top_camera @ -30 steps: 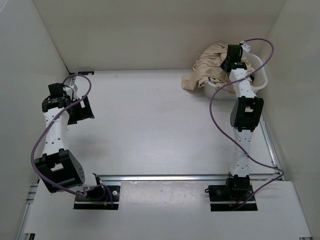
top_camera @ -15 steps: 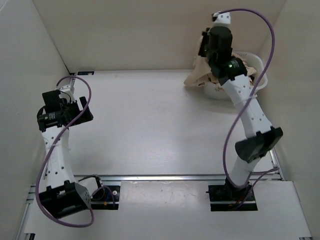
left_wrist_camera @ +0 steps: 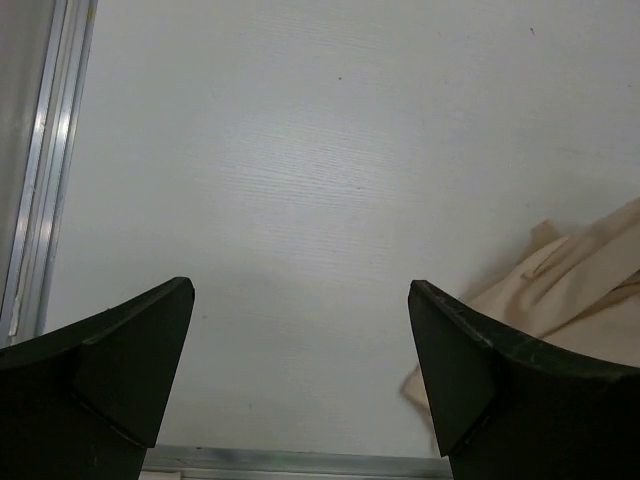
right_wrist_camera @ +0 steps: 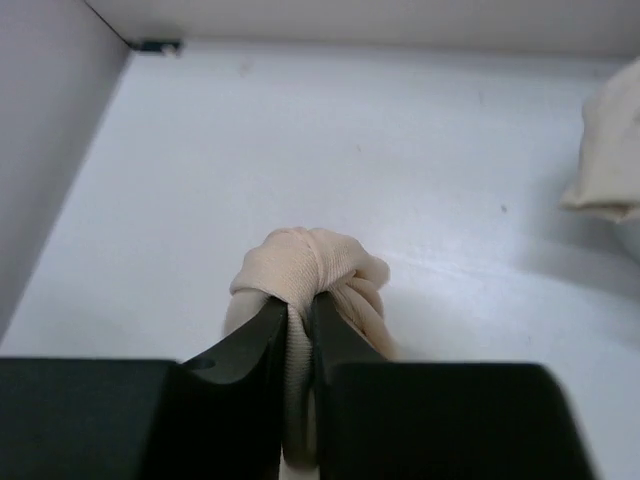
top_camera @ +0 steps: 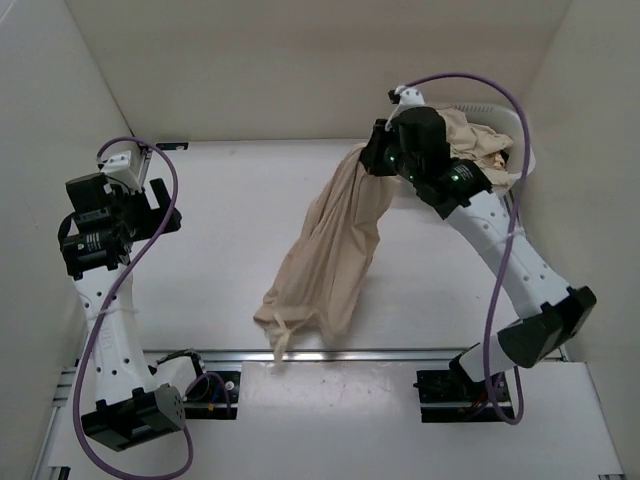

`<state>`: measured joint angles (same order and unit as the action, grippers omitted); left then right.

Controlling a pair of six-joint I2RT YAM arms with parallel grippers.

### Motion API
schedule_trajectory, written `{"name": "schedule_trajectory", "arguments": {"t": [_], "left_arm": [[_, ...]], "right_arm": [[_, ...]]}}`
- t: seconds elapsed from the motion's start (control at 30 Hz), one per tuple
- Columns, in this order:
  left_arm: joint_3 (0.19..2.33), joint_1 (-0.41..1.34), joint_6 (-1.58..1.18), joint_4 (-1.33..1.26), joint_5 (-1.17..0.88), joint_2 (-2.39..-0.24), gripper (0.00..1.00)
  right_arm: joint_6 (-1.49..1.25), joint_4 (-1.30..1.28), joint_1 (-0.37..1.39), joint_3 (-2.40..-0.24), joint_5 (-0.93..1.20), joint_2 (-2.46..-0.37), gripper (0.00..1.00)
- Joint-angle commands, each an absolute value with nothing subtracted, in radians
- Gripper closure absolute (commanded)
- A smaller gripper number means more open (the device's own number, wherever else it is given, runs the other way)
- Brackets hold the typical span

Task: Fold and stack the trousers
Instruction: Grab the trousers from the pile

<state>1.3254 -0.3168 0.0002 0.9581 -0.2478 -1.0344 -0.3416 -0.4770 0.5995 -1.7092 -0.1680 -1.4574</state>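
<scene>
Loosely, beige trousers [top_camera: 338, 240] hanging long, bunched in right claw [right_wrist_camera: 300, 310]

Left pincer [left_wrist_camera: 300, 288] gapes wide, well apart from the trousers [top_camera: 335, 245]; right pincer [right_wrist_camera: 300, 305], arm outstretched, clamps their bunched cloth.

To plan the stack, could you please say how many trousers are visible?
2 at least: one pair of beige soft-fabric trousers hangs from the right claw onto the table; a bunched beige heap fills the white plastic basket, perhaps hiding more.
</scene>
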Motion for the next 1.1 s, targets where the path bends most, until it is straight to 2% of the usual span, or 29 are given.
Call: {"name": "schedule_trajectory", "arguments": {"t": [0.0,0.03,0.07,0.1,0.13,0.2,0.3,0.4,0.47,0.5,0.53,0.57,0.67,0.77,0.97,1.03,1.07], "left_arm": [[1.336,-0.314,0.0,0.959,-0.275,-1.023,0.0],[1.336,-0.314,0.0,0.968,-0.275,-1.023,0.0],[1.31,-0.305,0.0,0.977,-0.297,-1.023,0.0],[1.299,-0.305,0.0,0.977,-0.31,-1.023,0.0],[1.289,-0.305,0.0,0.991,-0.324,-1.035,0.0],[1.246,-0.296,0.0,1.003,-0.345,-1.048,0.01],[1.192,-0.235,0.0,1.003,-0.335,-1.084,0.06],[1.181,-0.129,0.0,1.003,-0.29,-1.152,0.07],[1.181,-0.053,0.0,0.979,-0.241,-1.196,0.09],[1.181,0.089,0.0,0.953,-0.154,-1.282,0.09],[1.181,0.192,0.0,0.921,-0.099,-1.348,0.09],[1.201,0.242,0.0,0.907,-0.078,-1.385,0.09],[1.297,0.391,0.0,0.887,-0.069,-1.55,0.0],[1.394,0.478,0.0,0.887,-0.118,-1.704,0.0],[1.514,0.572,0.0,0.868,-0.153,-1.94,0.0],[1.505,0.572,0.0,0.868,-0.176,-1.973,0.07],[1.505,0.572,0.0,0.868,-0.176,-1.988,0.14]], "right_arm": [[-0.396,-0.533,0.522,-1.715,-0.131,-1.517,0.83],[-0.362,-0.569,0.508,-1.73,-0.092,-1.547,0.64],[-0.335,-0.65,0.496,-1.752,-0.077,-1.627,0.36],[-0.303,-0.708,0.495,-1.837,-0.068,-1.679,0.24],[-0.241,-0.774,0.495,-1.897,-0.067,-1.789,0.18],[-0.216,-0.948,0.495,-2.064,-0.142,-1.885,0.18],[-0.241,-0.999,0.506,-2.059,-0.219,-1.918,0.18],[-0.354,-0.887,0.517,-1.728,-0.255,-1.732,0.18],[-0.482,-0.827,0.517,-1.497,-0.241,-1.539,0.19],[-0.602,-0.746,0.517,-1.165,-0.151,-1.365,0.22],[-0.638,-0.721,0.555,-0.985,-0.121,-1.312,0.23],[-0.672,-0.685,0.583,-0.912,-0.104,-1.225,0.23],[-0.777,-0.663,0.728,-0.743,-0.095,-1.128,0.23],[-0.854,-0.653,0.831,-0.669,-0.081,-1.104,0.22],[-0.925,-0.419,0.868,-0.493,0.037,-1.129,0.23],[-0.925,-0.445,0.853,-0.492,0.015,-1.169,0.3],[-0.91,-0.445,0.853,-0.502,0.015,-1.181,0.39]]}}
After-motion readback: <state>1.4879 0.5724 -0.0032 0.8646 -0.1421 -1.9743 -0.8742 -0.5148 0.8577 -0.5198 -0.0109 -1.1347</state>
